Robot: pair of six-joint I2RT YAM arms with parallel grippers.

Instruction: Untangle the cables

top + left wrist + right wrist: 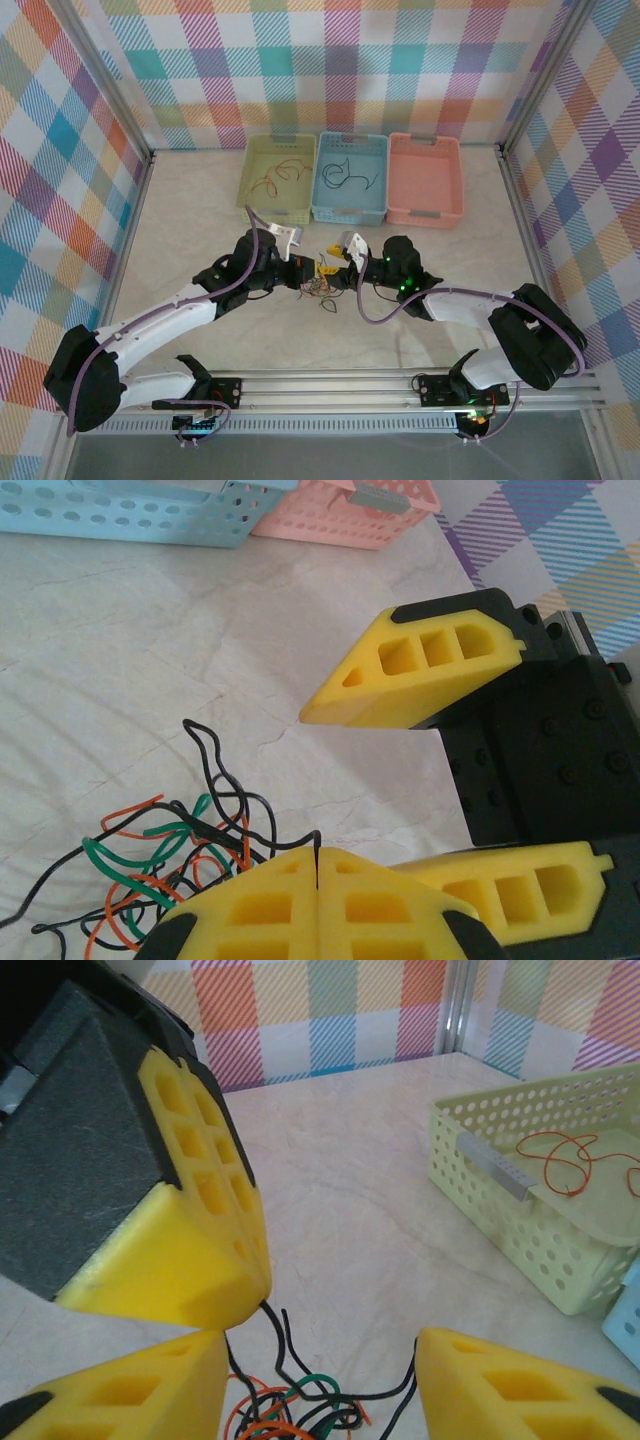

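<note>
At mid-table, seen from above, the left gripper [306, 282] and right gripper [334, 272] meet nose to nose over the cables [320, 292], a small tangle lying on the table [200, 240]. Over to the left wrist: the left gripper [316, 900] has its jaws pressed together, nipping a black strand of the cables [170, 865]. Right wrist now: the right gripper [320, 1390] straddles the cables [290, 1410], jaws standing apart.

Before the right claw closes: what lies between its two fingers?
The tangled cables lie between the right claw's open fingers; the right wrist view shows it.
</note>
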